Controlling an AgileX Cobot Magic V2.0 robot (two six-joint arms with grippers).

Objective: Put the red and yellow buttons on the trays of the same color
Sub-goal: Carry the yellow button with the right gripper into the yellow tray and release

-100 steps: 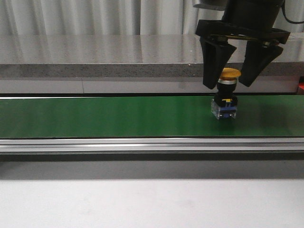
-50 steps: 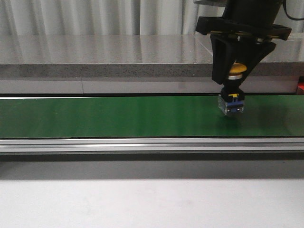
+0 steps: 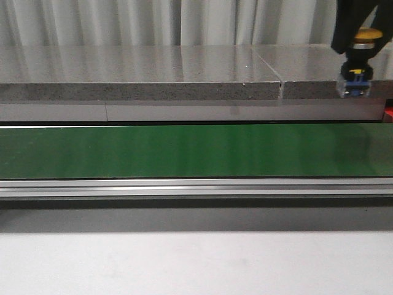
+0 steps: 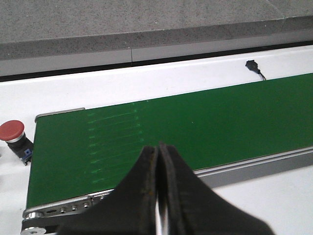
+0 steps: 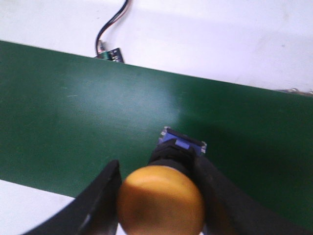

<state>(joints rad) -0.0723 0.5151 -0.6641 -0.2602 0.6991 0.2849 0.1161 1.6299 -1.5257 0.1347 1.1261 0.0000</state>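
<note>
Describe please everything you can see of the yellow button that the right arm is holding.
The yellow button has a rounded, matte orange-yellow cap, a silver ring under it, a black body and a clear base with blue parts. The right tool is shut on it, the dark fingers pressing the cap from both sides. It hangs upright, cap on top, lifted clear above the green belt, touching only the tool. In the front view it is at the upper right edge.

Green belt (image 3: 184,150) (red button (image 4: 11,131) beside its end).
</note>
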